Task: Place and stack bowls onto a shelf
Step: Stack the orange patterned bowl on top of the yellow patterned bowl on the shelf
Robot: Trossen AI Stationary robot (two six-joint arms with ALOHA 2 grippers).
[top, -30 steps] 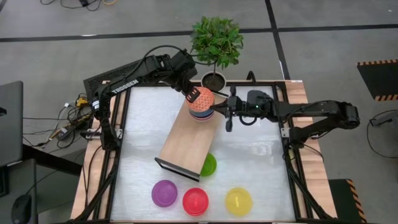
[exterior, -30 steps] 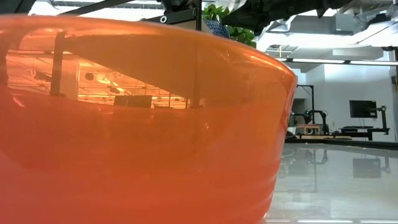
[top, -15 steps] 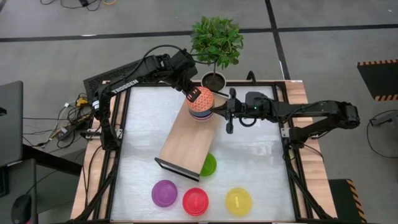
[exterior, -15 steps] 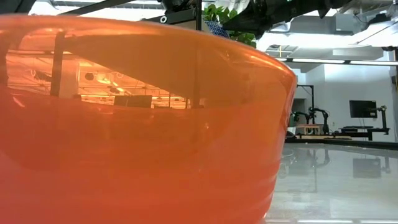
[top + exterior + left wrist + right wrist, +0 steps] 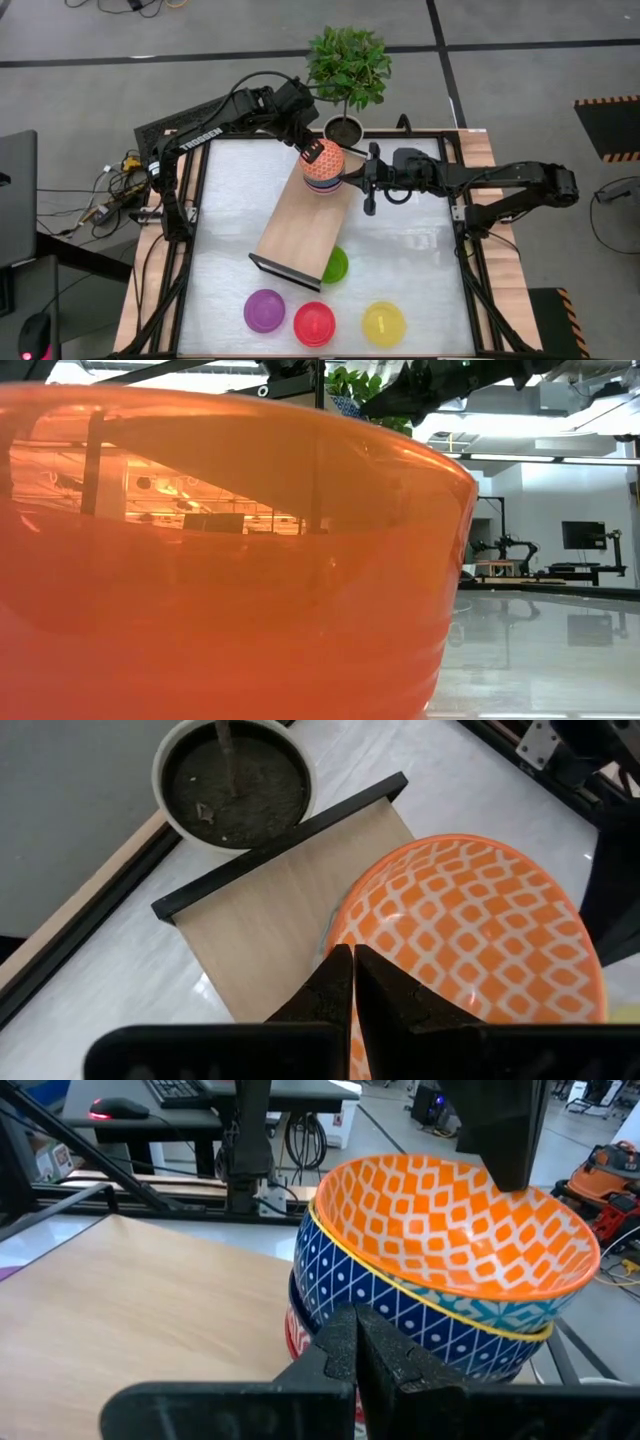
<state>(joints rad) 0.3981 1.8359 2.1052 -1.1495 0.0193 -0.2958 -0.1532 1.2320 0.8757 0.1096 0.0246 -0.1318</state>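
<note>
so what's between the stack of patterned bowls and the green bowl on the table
Only bare shelf board lies between the stack and the green bowl, seen in the high view.

A: What stands past the far edge of the table (image 5: 420, 280)?
B: A potted plant (image 5: 348, 66), leafy and green; its pale pot (image 5: 235, 782) holds dark soil and a thin stem
A: And off to the left?
B: A tangle of cables (image 5: 112, 190) on the grey floor, beside a dark laptop (image 5: 17, 195); far across the room, a monitor (image 5: 583, 535)
</note>
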